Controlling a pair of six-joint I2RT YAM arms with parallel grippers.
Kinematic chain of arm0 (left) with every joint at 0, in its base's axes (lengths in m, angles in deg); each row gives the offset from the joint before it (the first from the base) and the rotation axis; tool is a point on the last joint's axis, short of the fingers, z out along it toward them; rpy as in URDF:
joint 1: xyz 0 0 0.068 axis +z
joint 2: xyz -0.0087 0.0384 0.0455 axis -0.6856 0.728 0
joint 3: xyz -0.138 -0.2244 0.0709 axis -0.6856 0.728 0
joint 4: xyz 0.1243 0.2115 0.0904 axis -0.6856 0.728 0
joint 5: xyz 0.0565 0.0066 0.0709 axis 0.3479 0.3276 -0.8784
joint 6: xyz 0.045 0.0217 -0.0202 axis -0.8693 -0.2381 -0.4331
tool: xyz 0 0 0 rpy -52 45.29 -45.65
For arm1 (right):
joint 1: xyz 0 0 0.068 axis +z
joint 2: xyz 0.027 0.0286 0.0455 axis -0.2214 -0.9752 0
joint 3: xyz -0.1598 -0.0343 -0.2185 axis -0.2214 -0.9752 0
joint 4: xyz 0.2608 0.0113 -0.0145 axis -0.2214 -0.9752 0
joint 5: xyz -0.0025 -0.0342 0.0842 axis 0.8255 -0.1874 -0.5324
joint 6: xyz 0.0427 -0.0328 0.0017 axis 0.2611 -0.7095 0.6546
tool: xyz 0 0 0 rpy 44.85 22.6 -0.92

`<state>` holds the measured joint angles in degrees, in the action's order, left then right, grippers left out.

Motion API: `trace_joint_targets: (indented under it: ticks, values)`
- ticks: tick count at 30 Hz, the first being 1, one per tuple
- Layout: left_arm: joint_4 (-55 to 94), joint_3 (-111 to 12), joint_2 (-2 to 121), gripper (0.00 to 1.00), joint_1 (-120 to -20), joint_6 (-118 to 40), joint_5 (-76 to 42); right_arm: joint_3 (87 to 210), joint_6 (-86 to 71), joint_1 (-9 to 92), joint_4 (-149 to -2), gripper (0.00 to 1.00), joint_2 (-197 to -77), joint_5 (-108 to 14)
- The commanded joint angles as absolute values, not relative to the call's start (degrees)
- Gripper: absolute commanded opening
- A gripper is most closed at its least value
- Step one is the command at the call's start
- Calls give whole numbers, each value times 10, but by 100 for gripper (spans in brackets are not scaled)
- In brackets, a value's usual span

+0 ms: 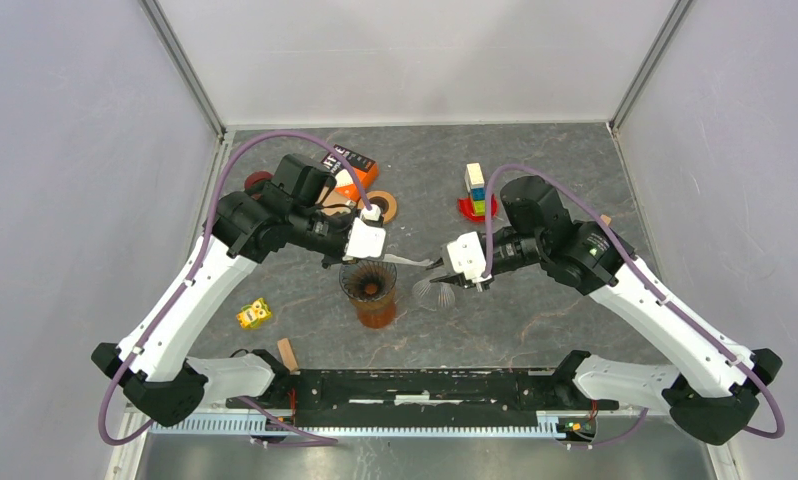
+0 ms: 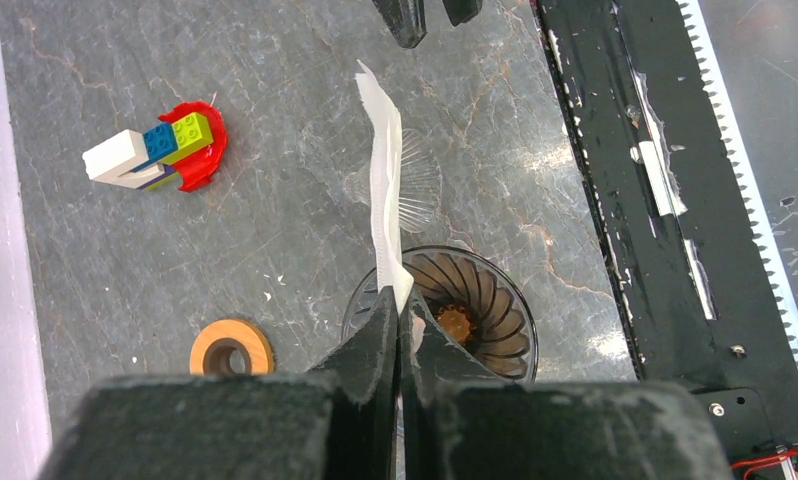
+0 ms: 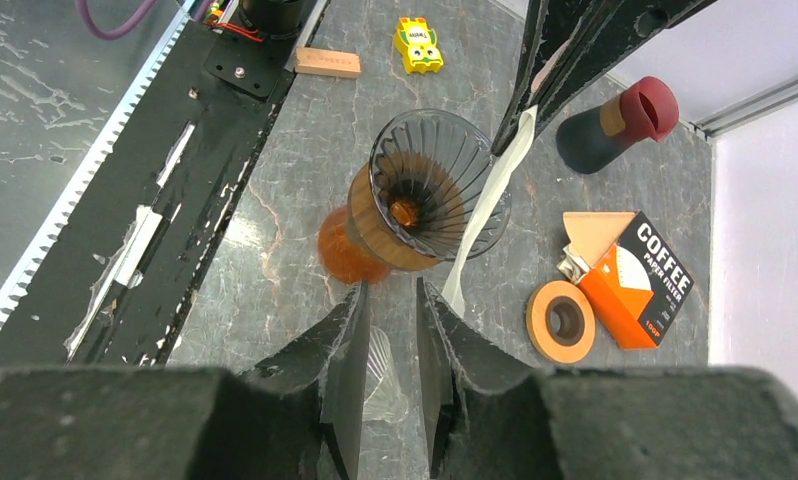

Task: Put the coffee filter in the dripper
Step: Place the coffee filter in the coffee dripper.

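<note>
Orange COFFEE box (image 1: 355,172). Just beside it, wooden ring (image 1: 382,206); left of it, red-capped bottle (image 3: 615,125); right, brick tower (image 1: 476,192); well apart, yellow toy (image 1: 254,314).

"COFFEE" in white capitals on the black panel of the orange box (image 3: 637,280), smaller "PAPER FILTER" beneath.

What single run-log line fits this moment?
left pincer: shut on coffee filter | right pincer: open, empty | dripper: no filter inside

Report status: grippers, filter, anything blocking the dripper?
Left gripper shut on the coffee filter, folded flat over the dripper rim. Right gripper open, empty, near the filter's free end. Filter not yet in. Dripper mouth unobstructed.
</note>
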<state>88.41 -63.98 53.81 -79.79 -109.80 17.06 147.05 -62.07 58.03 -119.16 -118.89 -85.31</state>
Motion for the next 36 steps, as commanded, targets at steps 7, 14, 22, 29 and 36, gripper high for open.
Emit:
trace_joint_targets:
  ticks: [7, 14, 22, 29, 36]
  values:
    - [883, -637, 532, 2, -802, -1094, 200, 1466, -599, 578, -1150, 31, -1186, -806]
    - [883, -636, 532, 2, -802, -1090, 208, 1463, -601, 578, -1152, 32, -1194, -813]
    - [883, -636, 532, 2, -802, -1090, 207, 1453, -604, 578, -1153, 32, -1197, -818]
    - [883, -637, 533, 2, -802, -1093, 205, 1452, -597, 578, -1147, 32, -1201, -820]
    - [883, -638, 536, 2, -802, -1092, 202, 1460, -586, 577, -1144, 33, -1210, -826]
